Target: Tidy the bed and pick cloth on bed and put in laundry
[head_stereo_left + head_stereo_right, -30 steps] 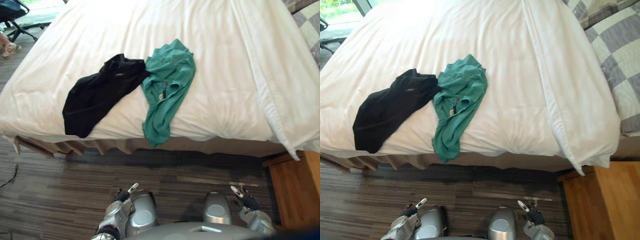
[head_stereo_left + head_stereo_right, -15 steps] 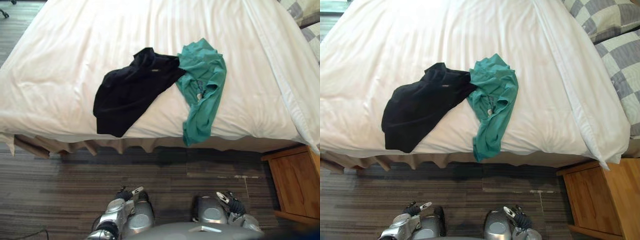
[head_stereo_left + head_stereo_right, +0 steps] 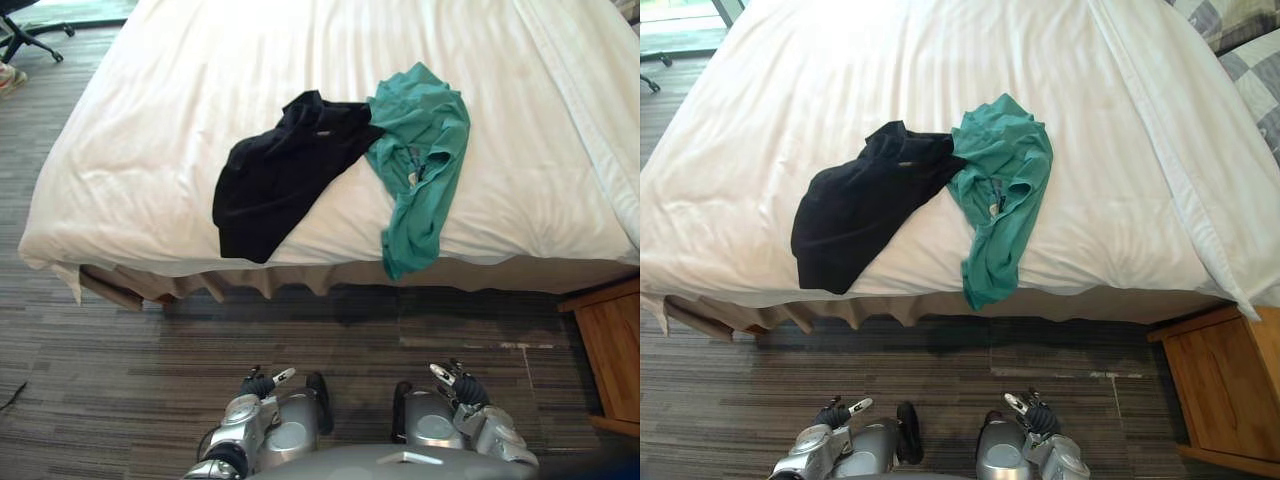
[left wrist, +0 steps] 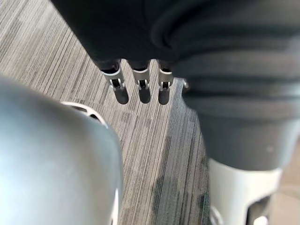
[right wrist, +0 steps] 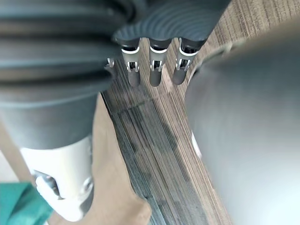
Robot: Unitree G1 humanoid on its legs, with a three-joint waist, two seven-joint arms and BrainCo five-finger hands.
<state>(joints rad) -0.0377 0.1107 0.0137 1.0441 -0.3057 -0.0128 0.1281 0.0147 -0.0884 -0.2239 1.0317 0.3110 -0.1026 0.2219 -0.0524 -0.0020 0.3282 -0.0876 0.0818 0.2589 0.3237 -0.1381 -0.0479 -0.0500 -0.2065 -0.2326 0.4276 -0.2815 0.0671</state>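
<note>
The left robot hand (image 3: 262, 384) hangs low at the bottom of the frame, left of centre, above the striped grey-brown carpet floor (image 3: 120, 380). Its fingers (image 4: 143, 91) are straight and relaxed, side by side, and hold nothing. They point forward toward the bed and touch nothing. The right robot hand (image 3: 458, 386) hangs at the same height, right of centre, in a matching pose. Its fingers (image 5: 157, 70) are also straight and empty, with only carpet beyond them. Both arms are down at the sides, well short of the bed.

The bed (image 3: 180, 120) takes up the upper half of the frame, covered in a white duvet with faint stripes. Two garments lie on it near the front edge. A black shirt (image 3: 285, 170) is spread at the centre, slanting from upper right down to lower left. A teal green shirt (image 3: 425, 150) lies crumpled just to its right, and the two touch where the black collar end meets the green one's left side. The lower end of the green shirt droops over the front edge of the mattress. A beige bed skirt (image 3: 250, 285) hangs in pleats below the duvet. A wooden nightstand (image 3: 612, 350) stands at the lower right of the frame, beside the bed's corner. A grey and cream checked pillow (image 3: 1250, 60) shows at the upper right corner.
</note>
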